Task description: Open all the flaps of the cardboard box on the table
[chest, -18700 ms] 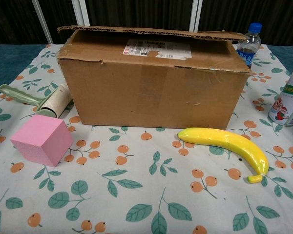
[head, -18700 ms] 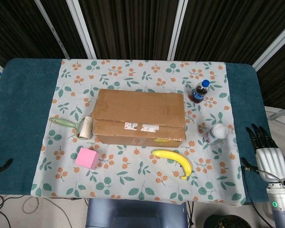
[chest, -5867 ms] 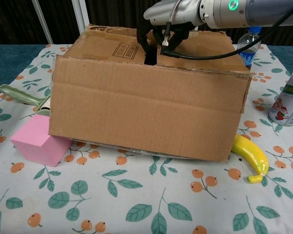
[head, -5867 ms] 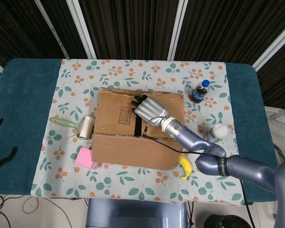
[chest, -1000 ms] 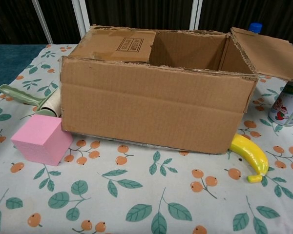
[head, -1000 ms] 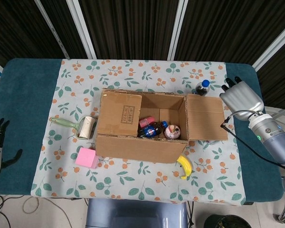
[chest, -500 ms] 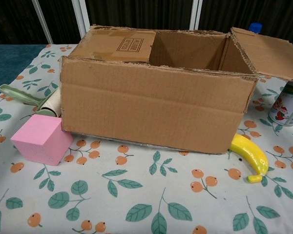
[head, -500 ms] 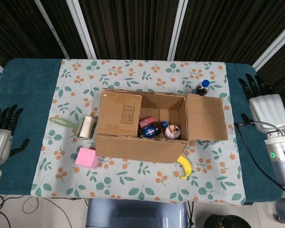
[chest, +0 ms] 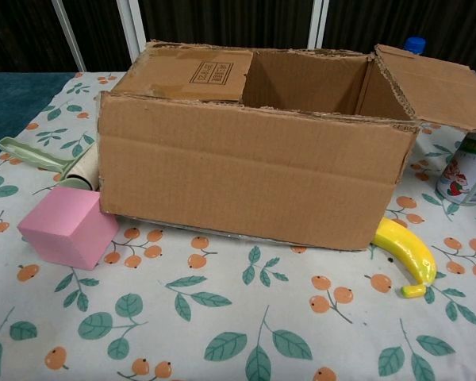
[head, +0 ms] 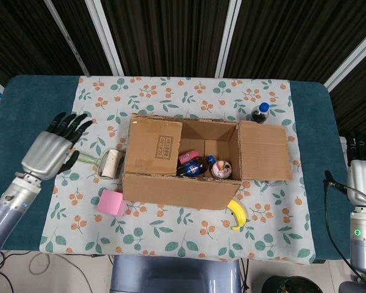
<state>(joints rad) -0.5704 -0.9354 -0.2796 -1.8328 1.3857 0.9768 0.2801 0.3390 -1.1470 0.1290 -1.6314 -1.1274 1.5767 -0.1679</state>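
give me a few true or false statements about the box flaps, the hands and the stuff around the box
1. The brown cardboard box has its right end flap folded outward. True.
2. The left end flap with the printed square is folded outward too. False: it lies over the opening.
3. The left hand grips the box. False: it hovers apart from it, fingers spread, holding nothing.
4. The pink cube sits by the box's front left corner. True.
5. The yellow banana lies inside the box. False: it lies on the floral tablecloth, at the front right corner.
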